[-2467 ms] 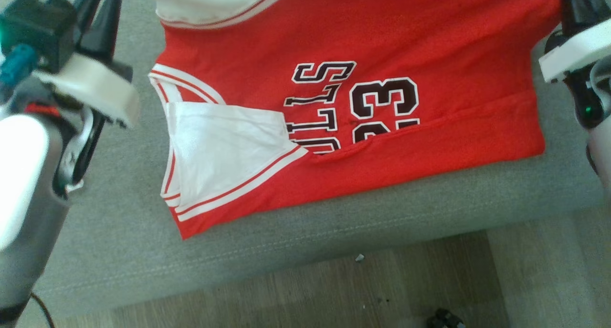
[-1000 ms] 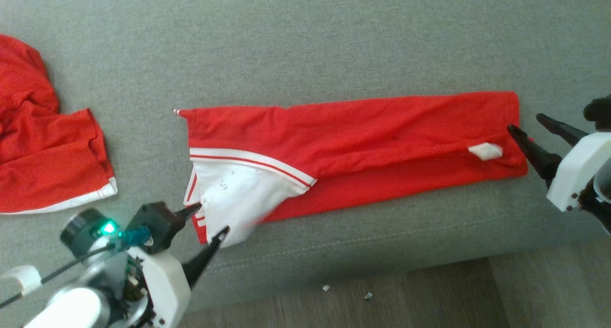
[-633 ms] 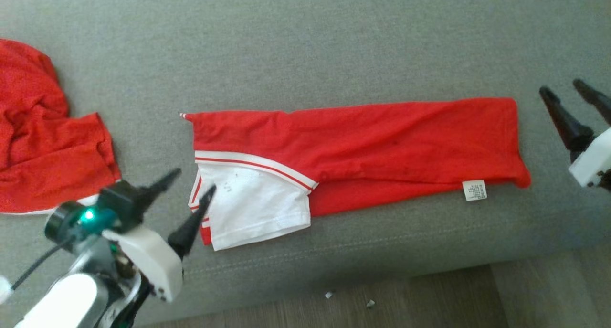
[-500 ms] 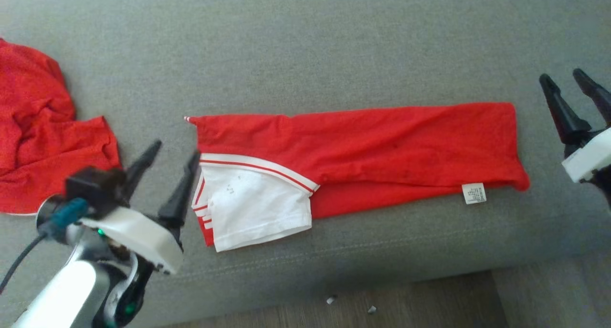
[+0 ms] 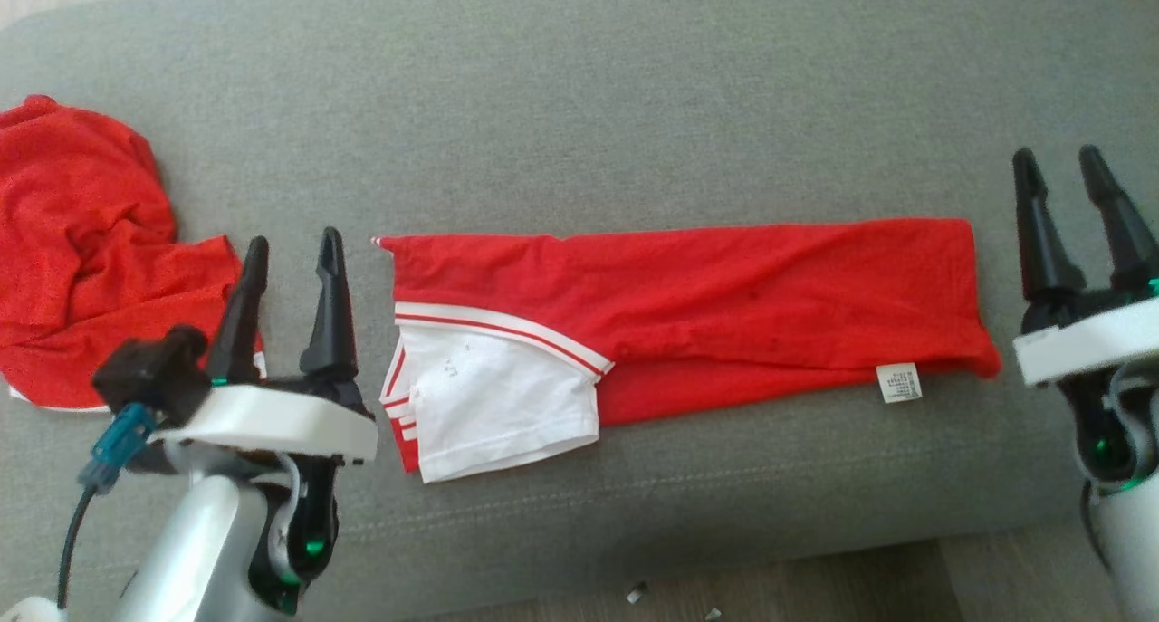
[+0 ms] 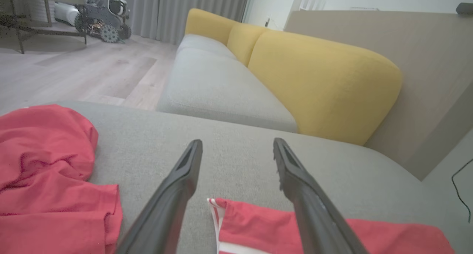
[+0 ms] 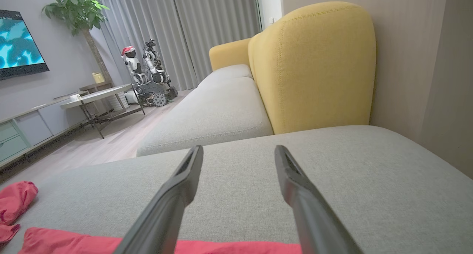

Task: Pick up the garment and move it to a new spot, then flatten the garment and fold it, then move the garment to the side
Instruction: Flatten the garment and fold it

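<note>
Garment [image 5: 724, 296] let go since a second ago, now a long folded strip on the grey cushion [image 5: 579, 106]. Left gripper [image 5: 294, 239] off its 9 o'clock end, right gripper [image 5: 1058, 154] off 3 o'clock, both wide and empty, likely staging the cross-fold.

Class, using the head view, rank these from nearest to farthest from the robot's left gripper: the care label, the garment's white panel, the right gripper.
1. white panel, just right of the left gripper.
2. care label, at the far right end of the garment.
3. right gripper, beyond the label, at the view's right edge.
</note>
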`<state>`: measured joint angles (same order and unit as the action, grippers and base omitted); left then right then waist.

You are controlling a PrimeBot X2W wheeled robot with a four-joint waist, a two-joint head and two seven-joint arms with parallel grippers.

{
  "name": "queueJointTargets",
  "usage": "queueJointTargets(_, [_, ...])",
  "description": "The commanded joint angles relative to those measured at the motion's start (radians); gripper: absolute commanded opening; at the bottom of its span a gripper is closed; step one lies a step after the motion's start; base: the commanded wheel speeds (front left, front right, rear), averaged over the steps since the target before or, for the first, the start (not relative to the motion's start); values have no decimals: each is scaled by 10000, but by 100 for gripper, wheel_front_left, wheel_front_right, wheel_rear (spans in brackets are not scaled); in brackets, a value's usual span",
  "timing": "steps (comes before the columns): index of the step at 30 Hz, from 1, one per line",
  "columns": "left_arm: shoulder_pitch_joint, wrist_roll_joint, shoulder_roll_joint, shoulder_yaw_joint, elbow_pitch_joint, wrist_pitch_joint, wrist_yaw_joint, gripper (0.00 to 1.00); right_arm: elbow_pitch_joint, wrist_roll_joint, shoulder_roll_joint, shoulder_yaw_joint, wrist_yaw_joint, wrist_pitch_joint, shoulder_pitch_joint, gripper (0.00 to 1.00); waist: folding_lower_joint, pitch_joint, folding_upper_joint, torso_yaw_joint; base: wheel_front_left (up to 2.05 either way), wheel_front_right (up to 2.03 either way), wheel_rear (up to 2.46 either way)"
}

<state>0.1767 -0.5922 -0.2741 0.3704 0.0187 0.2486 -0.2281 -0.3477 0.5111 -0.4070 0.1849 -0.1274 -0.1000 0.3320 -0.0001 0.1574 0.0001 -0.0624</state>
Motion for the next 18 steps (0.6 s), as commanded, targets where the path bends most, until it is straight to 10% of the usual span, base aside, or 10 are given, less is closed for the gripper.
queueJointTargets(1, [415,280,34,-642,-310,121,63,100,452,-235,27,-42,-33,-121,-145,100,1,-24,-1,14,0,0,0])
queueJointTargets(18, [-177,2430,2017,-2604,269,130,1914,100,-108,-1396,1497,-1621,-33,248,-661,100,1,419,-1,118,0,0,0])
